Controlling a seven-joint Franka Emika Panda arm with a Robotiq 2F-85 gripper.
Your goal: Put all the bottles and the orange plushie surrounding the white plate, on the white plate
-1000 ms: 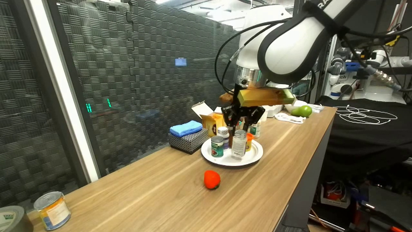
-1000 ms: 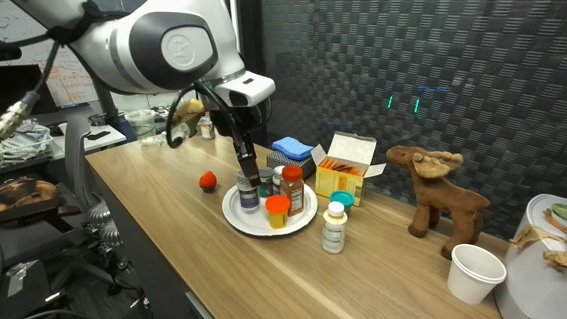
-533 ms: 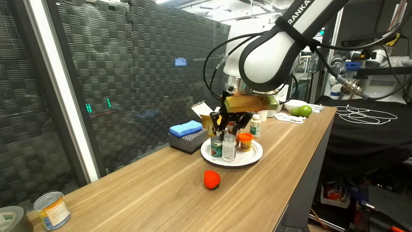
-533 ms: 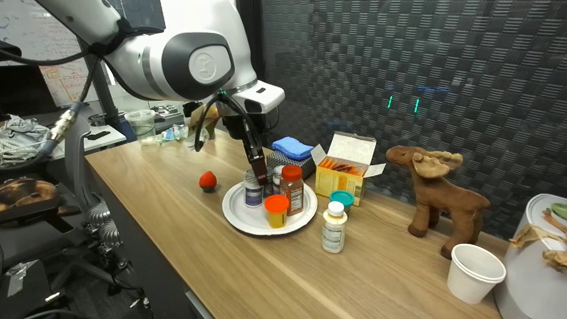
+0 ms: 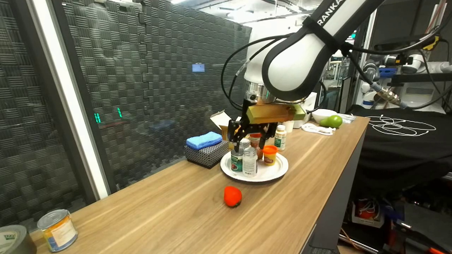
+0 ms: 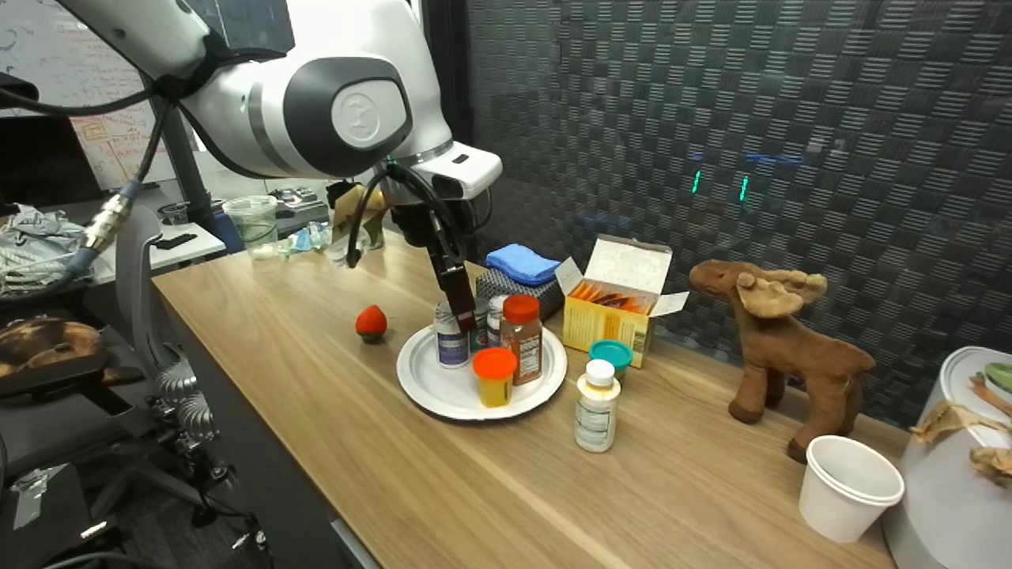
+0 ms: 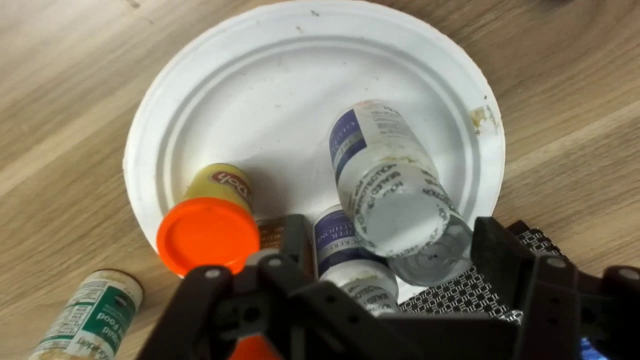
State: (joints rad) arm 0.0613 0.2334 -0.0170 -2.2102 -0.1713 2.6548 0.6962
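In an exterior view, the orange plushie (image 5: 232, 196) appears as a rounded, bright orange-red form with dark green at its base; it rests on the wooden tabletop (image 5: 159, 211), near the white plate (image 5: 272, 173) but apart from it. The gripper (image 5: 249, 145) hangs above the plate, its two fingers parted.

In an exterior view, five upright containers occupy the plate: two white bottles (image 6: 453, 349) with purple labels, one clear bottle (image 6: 522, 352) with a red lid and reddish-brown contents, one green can (image 6: 480, 340), mostly hidden, and one yellow tub (image 6: 496, 389) with an orange lid. Off the plate, near its rim, stand one white-capped bottle (image 6: 595, 415) and, behind that, one teal-lidded tub (image 6: 611, 353). One open yellow box (image 6: 607, 325) and one brown toy moose (image 6: 791, 348) also stand on the tabletop.

In the wrist view, both purple-labelled bottles and the can's grey top appear between the spread fingers; whether either finger touches them cannot be told. Print rings the nearer bottle's white top.
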